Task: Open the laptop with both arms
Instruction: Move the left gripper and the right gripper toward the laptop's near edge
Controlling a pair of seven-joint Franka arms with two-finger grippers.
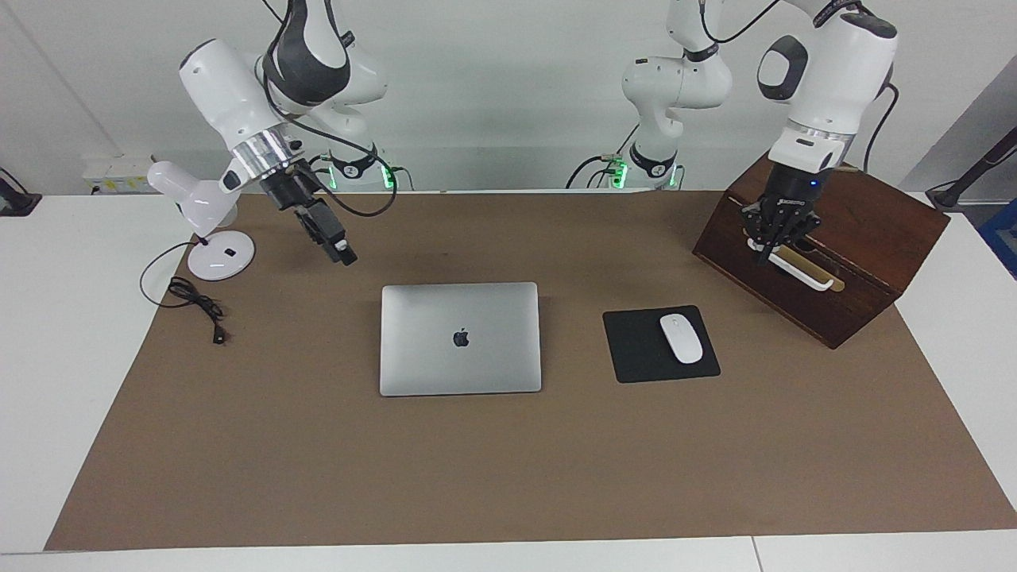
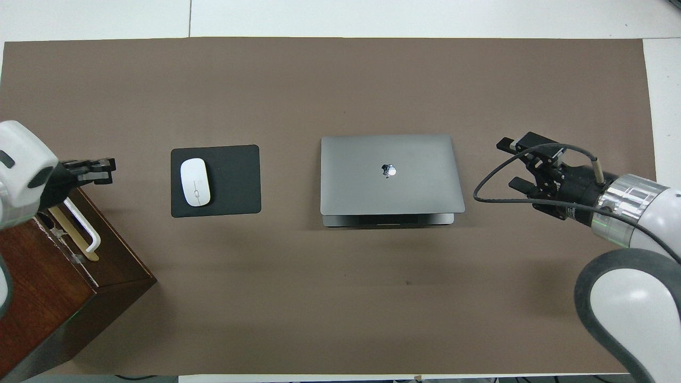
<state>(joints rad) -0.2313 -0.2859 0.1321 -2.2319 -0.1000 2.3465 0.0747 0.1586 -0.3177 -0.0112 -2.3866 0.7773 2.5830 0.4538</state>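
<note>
Laptop (image 1: pixel 460 338) (image 2: pixel 390 178) partly open mid-mat, pad (image 1: pixel 659 344) with mouse (image 1: pixel 681 338) beside it toward left arm's end. Right gripper (image 1: pixel 338 246) (image 2: pixel 515 164) in the air at laptop's 3 o'clock in overhead view, fingers spread, empty. Left gripper (image 1: pixel 775 246) (image 2: pixel 98 170) over wooden box (image 1: pixel 866 254) handle at 9 o'clock; can't tell its opening.

A white tabletop (image 1: pixel 48 334) carries a large brown mat (image 1: pixel 508 461) across most of it. A plain pale wall (image 1: pixel 508 95) rises at 12 o'clock in the facing view. Light is even, shadows soft. A white power strip (image 1: pixel 115 169) sits at 10 o'clock against the wall.
</note>
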